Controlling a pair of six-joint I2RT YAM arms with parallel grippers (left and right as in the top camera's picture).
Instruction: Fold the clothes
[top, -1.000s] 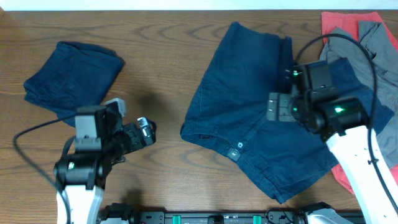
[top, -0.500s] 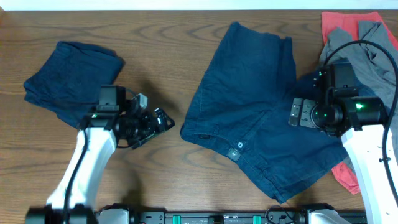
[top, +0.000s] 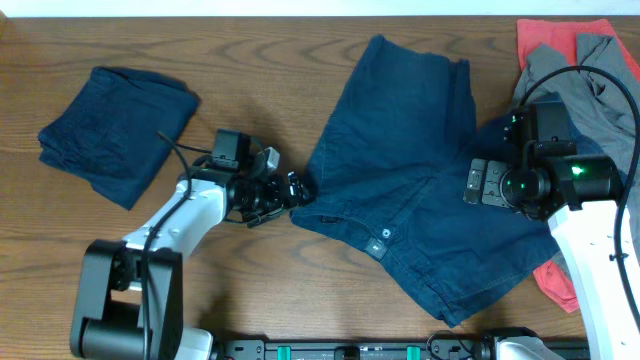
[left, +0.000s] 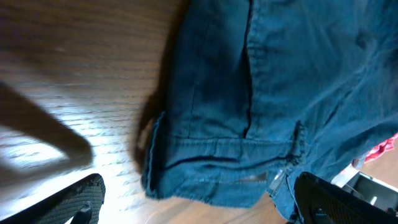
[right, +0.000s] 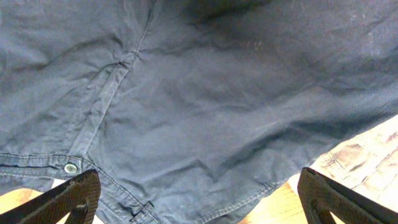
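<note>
Gaping wide, the left pincer (top: 296, 188) meets the waistband corner of the shorts (top: 400, 150).

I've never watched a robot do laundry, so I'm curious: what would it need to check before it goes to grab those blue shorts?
1. Left gripper open: ok, fingers wide apart.
2. Left gripper lined up with the waistband corner of the shorts: ok, the corner lies between its fingers.
3. Right gripper open and holding nothing: ok, it hangs over the shorts.
4. Fingers touching the cloth: cannot tell.
5. Shorts free of other laundry: not ok, their right side overlaps the red-orange cloth and the grey T-shirt.
6. Folded navy garment out of the way: ok, it lies apart at the far left.
</note>
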